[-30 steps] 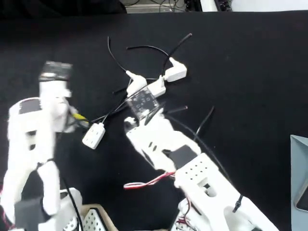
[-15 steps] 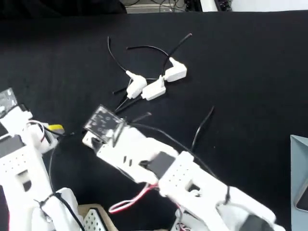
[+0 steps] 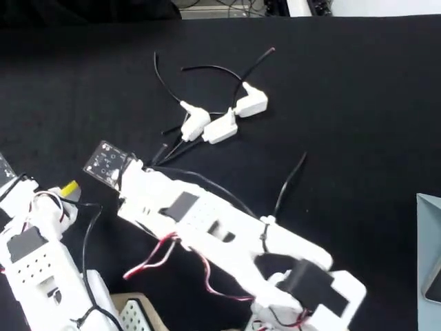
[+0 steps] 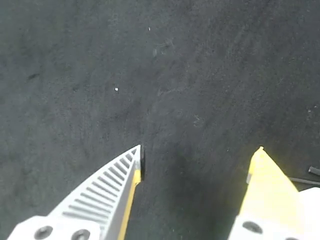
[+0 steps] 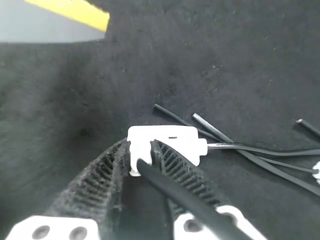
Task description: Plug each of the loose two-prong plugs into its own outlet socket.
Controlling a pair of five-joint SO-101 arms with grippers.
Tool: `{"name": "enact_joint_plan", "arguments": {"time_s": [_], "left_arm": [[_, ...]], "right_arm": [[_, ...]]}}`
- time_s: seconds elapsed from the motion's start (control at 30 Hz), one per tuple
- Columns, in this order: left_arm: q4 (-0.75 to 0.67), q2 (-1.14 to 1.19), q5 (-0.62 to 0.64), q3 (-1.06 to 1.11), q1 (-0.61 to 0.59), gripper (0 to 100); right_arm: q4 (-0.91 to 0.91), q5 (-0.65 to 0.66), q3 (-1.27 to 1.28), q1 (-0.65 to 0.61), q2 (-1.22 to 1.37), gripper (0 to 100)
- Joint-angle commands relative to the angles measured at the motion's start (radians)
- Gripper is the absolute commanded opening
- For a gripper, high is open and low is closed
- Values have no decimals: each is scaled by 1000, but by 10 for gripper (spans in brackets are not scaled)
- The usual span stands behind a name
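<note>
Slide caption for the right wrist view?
Right hand pinching a white connector, black cords trailing over the table.

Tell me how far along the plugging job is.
Done: nothing clearly; the cluster of white connectors lies bunched together, mating unclear. In hand: the right gripper is shut on a separate white connector. Still to do: plugging it in, then the rest; the left gripper hangs open over the black table.
</note>
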Motion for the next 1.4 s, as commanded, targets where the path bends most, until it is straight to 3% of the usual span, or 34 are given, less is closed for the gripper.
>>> {"name": "enact_joint_plan", "arguments": {"time_s": [0.0,0.47,0.97,1.37], "left_arm": [[-14,-25,5,-5,-7,328],[-14,-34,5,12,-7,328],[-17,-29,3,12,-7,328],[-18,-31,3,12,-7,328]], "right_arm": [[-20,11,-85,-12,35,12],[-9,11,-116,3,127,12],[285,11,-280,15,188,12],[288,-32,-323,11,199,12]]}}
